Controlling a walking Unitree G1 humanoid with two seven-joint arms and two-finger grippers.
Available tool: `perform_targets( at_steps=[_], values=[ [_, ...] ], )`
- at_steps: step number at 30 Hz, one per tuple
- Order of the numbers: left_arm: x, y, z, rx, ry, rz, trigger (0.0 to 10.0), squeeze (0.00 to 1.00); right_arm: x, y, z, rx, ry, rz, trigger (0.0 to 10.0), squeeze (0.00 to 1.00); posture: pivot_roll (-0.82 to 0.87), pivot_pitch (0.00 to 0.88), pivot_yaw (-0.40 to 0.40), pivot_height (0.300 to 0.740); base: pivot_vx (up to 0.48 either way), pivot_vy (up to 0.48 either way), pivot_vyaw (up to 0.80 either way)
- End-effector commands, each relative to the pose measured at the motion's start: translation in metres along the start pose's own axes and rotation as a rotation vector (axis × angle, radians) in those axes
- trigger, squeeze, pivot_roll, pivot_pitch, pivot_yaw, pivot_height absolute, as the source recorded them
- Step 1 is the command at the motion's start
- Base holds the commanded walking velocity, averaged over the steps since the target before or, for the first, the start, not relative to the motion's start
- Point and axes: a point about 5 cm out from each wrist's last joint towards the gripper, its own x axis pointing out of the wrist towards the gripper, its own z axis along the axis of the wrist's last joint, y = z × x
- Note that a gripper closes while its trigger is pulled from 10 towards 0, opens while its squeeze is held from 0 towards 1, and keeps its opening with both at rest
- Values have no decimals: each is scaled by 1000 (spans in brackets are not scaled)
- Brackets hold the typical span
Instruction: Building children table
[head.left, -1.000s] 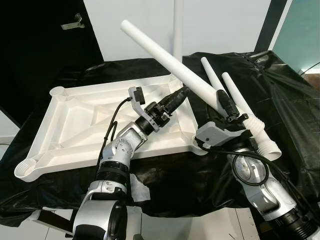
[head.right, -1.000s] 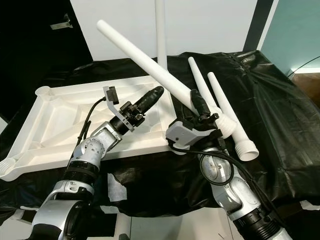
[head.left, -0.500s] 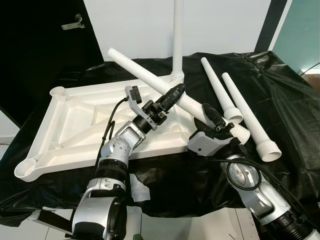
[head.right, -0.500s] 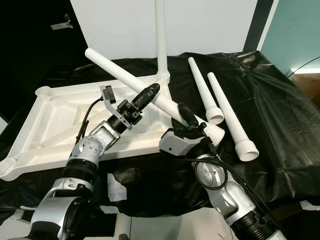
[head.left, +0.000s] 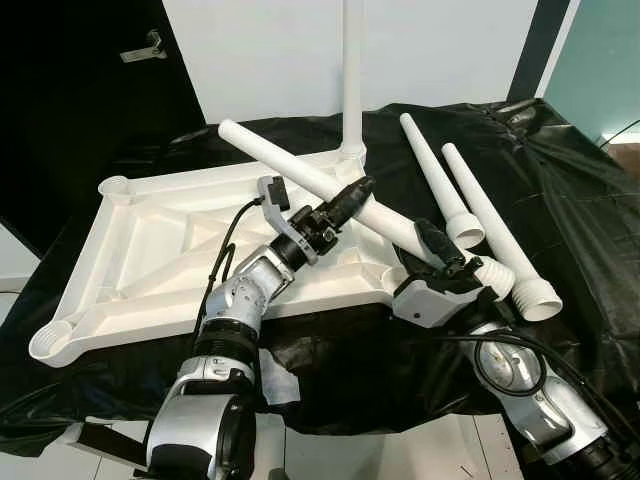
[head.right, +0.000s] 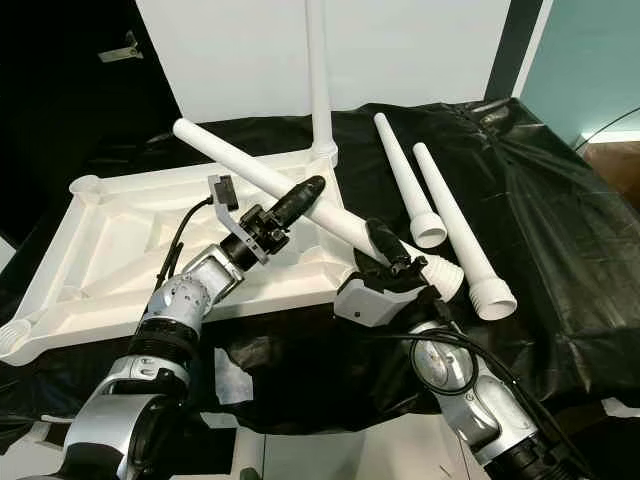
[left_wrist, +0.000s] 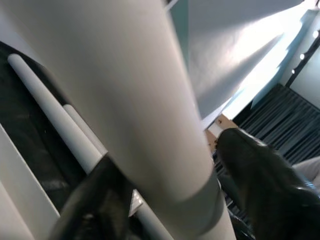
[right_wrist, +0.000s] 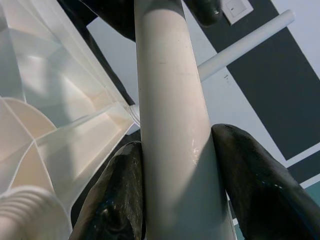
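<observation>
The white tabletop (head.left: 150, 240) lies upside down on a black-draped surface. One white leg (head.left: 351, 70) stands upright in its far right corner. A second leg (head.left: 290, 165) slants low across that end, its thin tip to the far left and its ribbed thick end (head.left: 497, 277) over the cloth at the right. My left gripper (head.left: 352, 193) is open around its middle. My right gripper (head.left: 432, 240) is shut on it near the thick end. In the right wrist view both fingers (right_wrist: 250, 170) press the leg (right_wrist: 170, 125). The left wrist view has the leg (left_wrist: 125, 100) between fingers (left_wrist: 260, 180).
Two loose legs (head.left: 430, 165) (head.left: 485, 210) lie side by side on the black cloth (head.left: 570, 200) at the right. Open corner sockets sit at the far left (head.left: 115, 185) and near left (head.left: 45, 345) of the tabletop. A black door and a white wall stand behind.
The held leg has come down from a steep tilt to a low slant over the tabletop. My right gripper sank with its thick end, and my left gripper is now open around its middle.
</observation>
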Motion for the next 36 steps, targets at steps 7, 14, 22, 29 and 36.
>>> perform_targets(
  at_steps=[7,14,22,29,36],
  values=[
    [4,-13,18,-46,-113,-130,0,0,-3,5,6,14,-25,8,10000,0,-165,0,93,740,0,0,0],
    [4,-18,21,-62,-150,-167,0,0,8,-10,14,131,-42,-21,10000,1000,-157,0,83,740,0,0,0],
    [2,-19,19,-68,-143,-174,0,0,29,-30,16,527,103,9,10000,0,-155,0,82,740,0,0,0],
    [2,-20,19,-67,-141,-180,0,0,30,-25,4,924,276,127,10000,0,-155,0,80,740,0,0,0],
    [2,-20,18,-60,-141,-178,0,0,27,-13,4,1105,332,303,0,0,-148,1,71,740,0,0,0]
  ],
)
